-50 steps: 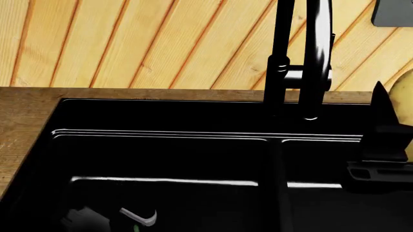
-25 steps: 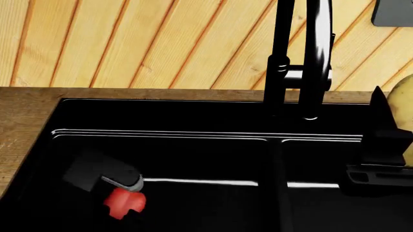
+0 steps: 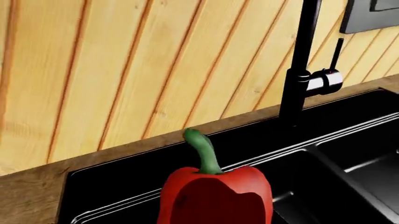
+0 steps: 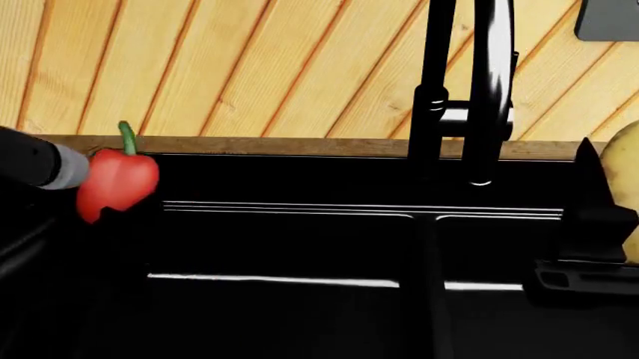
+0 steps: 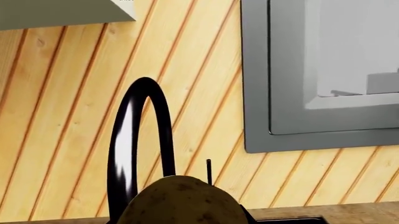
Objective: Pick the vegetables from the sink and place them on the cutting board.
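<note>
No brand, label or readable writing shows in any view; only a few tiny dark marks sit on the pale panel at the top of the right wrist view, too small to read. The red bell pepper (image 4: pixel 117 185) is glossy, with a curved green stem pointing up, and it hangs in the air above the left basin of the sink (image 4: pixel 299 247), level with the brown countertop (image 4: pixel 40 194) edge. The left gripper (image 4: pixel 85 196) is pinching it from the left side of the head view, though its fingertips are hidden behind the pepper and dark arm. In the left wrist view the pepper fills the lower middle, its skin smooth and shiny with a darker flat patch facing the camera. The potato (image 4: pixel 625 176) is tan-yellow and speckled, an oval held up at the right edge of the head view, beside the tall black faucet (image 4: pixel 469 90); the right gripper (image 4: pixel 611 217) is clamped on it, one dark pointed finger standing against its side.
</note>
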